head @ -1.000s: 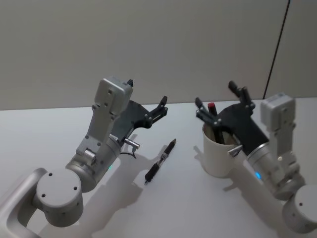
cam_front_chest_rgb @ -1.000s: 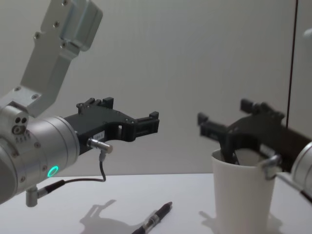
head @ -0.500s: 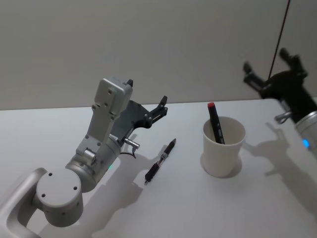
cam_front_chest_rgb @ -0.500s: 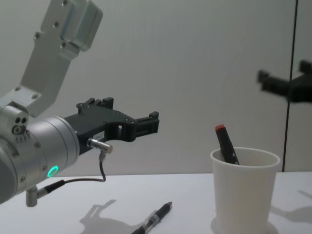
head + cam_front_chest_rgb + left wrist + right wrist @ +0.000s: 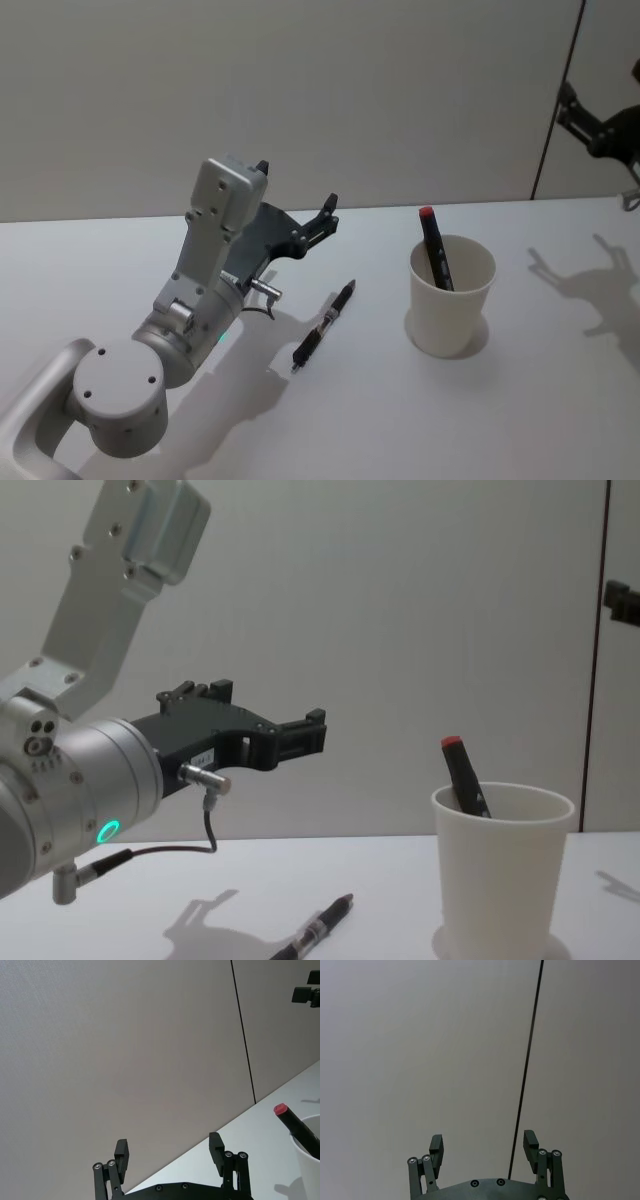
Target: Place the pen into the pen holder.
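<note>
**In the pen holder [image 5: 452, 305], a red-capped pen [image 5: 434, 250]; outside it, a black pen [image 5: 324, 326]**

The pen holder, a plain white tapered paper cup, stands upright on the surface [image 5: 520, 400]. The red-capped pen leans inside it, its cap above the rim. The black pen lies flat on the surface to the robot's left of the cup, apart from it.

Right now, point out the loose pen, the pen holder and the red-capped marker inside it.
loose pen [image 5: 323, 327], head view, mid-barrel.
pen holder [image 5: 445, 325], head view, front wall.
red-capped marker [image 5: 432, 240], head view, upper barrel.
</note>
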Action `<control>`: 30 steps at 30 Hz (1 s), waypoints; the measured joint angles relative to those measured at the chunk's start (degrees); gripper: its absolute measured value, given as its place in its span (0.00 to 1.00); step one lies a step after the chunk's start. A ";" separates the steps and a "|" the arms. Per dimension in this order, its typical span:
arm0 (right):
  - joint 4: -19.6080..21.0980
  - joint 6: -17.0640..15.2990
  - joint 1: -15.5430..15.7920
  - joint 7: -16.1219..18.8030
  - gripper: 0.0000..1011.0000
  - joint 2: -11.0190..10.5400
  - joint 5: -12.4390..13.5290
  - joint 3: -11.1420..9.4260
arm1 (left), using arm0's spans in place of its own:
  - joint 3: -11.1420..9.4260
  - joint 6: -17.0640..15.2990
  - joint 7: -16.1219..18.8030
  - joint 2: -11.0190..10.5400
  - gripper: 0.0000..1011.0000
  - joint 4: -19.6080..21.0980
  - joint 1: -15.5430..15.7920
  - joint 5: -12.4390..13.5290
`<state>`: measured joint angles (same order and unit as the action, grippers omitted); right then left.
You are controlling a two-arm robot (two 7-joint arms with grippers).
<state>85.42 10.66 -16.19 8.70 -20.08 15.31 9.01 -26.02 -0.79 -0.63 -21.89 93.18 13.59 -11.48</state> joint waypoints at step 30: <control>-3.20 -1.43 1.99 14.48 0.99 1.60 -9.14 5.02 | 0.00 0.00 0.00 0.00 0.99 0.00 0.00 0.00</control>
<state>82.22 9.22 -14.20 23.18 -18.49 6.17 14.03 -26.03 -0.80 -0.63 -21.89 93.18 13.59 -11.48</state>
